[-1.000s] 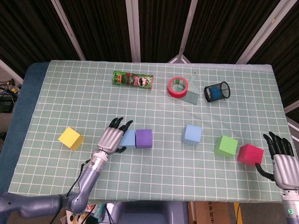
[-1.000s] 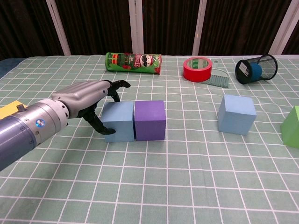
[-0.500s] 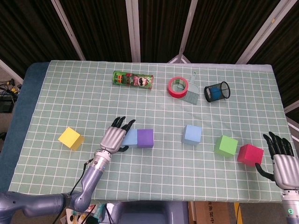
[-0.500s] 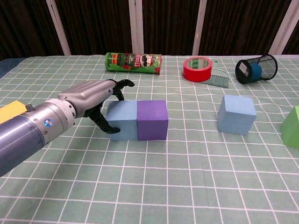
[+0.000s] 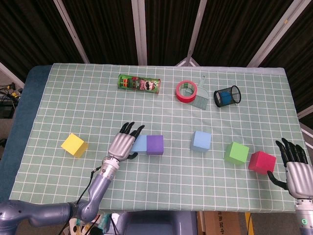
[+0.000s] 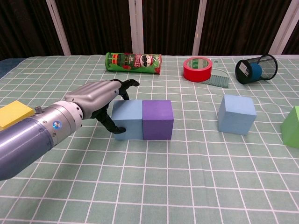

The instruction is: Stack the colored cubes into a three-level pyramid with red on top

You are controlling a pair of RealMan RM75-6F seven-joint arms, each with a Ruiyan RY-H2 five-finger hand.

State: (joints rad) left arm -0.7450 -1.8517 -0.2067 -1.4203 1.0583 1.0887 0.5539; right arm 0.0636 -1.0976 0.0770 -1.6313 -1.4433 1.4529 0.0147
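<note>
My left hand (image 6: 96, 100) lies low over the worktop (image 5: 161, 105), fingers spread and curled against the left face of a light blue cube (image 6: 128, 119), which sits flush against the purple cube (image 6: 157, 120) on its right. My right hand (image 5: 293, 169) hangs open at the near right edge, fingers apart, just beside the red cube (image 5: 261, 162) with the green cube (image 5: 236, 152) touching it. A second blue cube (image 5: 201, 141) stands apart between the groups with open cloth around it, and the yellow cube (image 5: 74, 145) sits alone at far left.

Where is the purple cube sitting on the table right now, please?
The purple cube sits left of centre in the head view, flush against a light blue cube that the left hand touches.
</note>
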